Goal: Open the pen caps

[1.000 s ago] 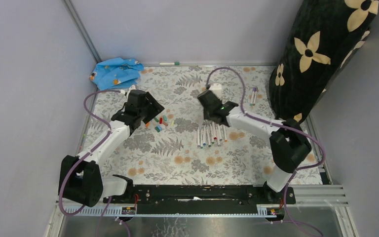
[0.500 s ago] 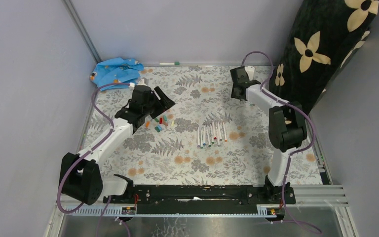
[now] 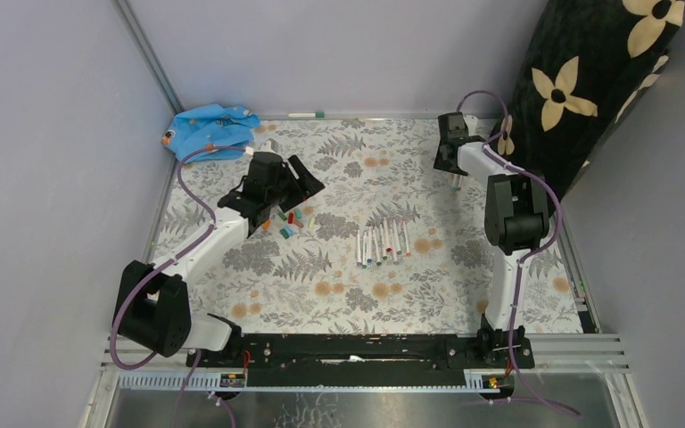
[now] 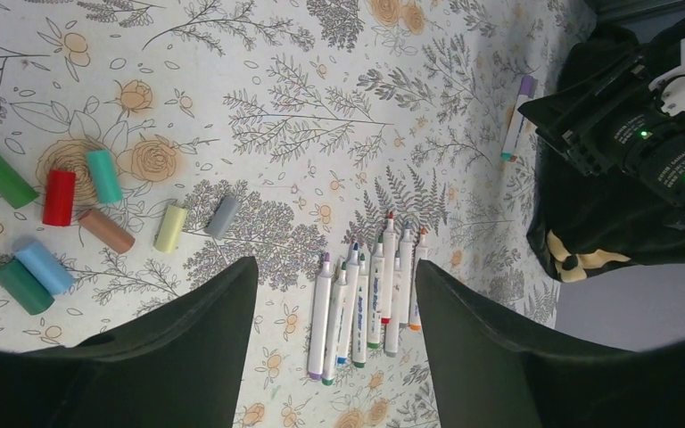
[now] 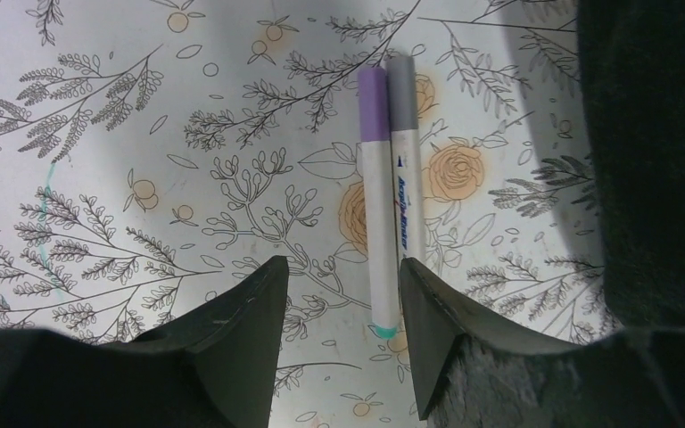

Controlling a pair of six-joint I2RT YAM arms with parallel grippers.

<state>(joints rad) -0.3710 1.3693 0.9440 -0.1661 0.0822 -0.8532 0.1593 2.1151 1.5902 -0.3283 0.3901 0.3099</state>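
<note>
Floral-print tabletop (image 3: 321,294) with grey walls round it. A blue cloth (image 3: 207,130) is bunched in the far left corner and a black flowered cushion (image 3: 589,80) stands at the far right corner. You've got the pen caps (image 3: 287,221) lying loose left of centre, scattered, in several colours, off their pens. Uncapped pens (image 3: 382,242) lie in a tight row at centre. Your left gripper (image 4: 334,266) hangs above the caps and the row, jaws wide apart, nothing in them. Your right gripper (image 5: 341,265) is near the far right corner, jaws spread and empty, above a purple-capped pen (image 5: 375,205) and a grey-capped pen (image 5: 406,196). These two lie side by side, touching, caps on.
</note>
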